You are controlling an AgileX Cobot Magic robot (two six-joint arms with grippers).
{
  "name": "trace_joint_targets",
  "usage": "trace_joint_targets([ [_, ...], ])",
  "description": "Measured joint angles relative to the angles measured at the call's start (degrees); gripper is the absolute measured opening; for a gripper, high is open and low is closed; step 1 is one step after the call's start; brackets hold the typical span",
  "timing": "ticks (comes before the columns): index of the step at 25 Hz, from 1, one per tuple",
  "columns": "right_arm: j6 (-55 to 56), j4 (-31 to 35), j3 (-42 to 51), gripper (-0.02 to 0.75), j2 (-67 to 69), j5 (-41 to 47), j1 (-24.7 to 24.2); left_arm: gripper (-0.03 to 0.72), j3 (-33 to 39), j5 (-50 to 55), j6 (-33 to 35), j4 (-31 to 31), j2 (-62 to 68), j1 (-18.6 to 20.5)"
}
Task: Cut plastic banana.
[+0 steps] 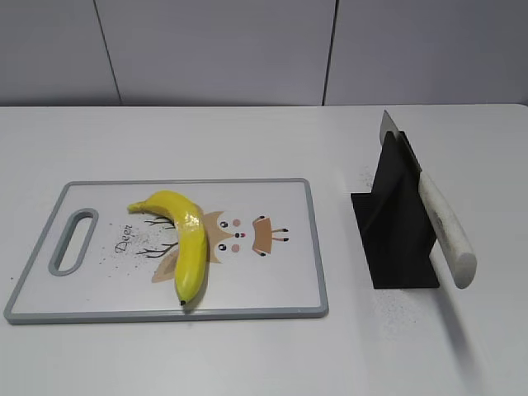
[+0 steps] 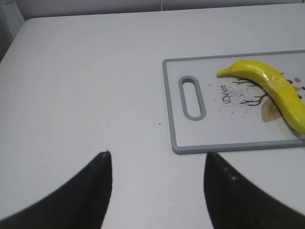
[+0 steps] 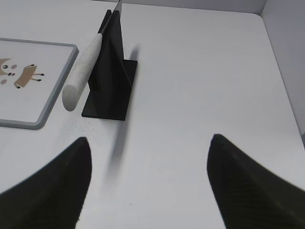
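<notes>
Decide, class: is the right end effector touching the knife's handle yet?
Apart. The right wrist view shows the open right end effector over bare table, a clear gap from the knife resting in its black stand.

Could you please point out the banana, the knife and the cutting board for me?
banana (image 1: 188, 243): exterior view, middle of its yellow body.
knife (image 1: 445, 228): exterior view, on the pale handle.
cutting board (image 1: 280, 272): exterior view, bare white surface near its right edge.

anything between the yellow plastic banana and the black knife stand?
Only the deer print on the white cutting board, then bare table. Yellow plastic banana and black knife stand show this in the exterior view.
</notes>
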Motion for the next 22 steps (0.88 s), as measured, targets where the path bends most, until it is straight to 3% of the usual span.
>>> trace_joint_targets([
  [22, -0.06, 0.0, 0.0, 0.571, 0.0, 0.0, 0.0, 0.588, 0.0, 0.0, 0.0, 0.0, 0.0, 0.0],
])
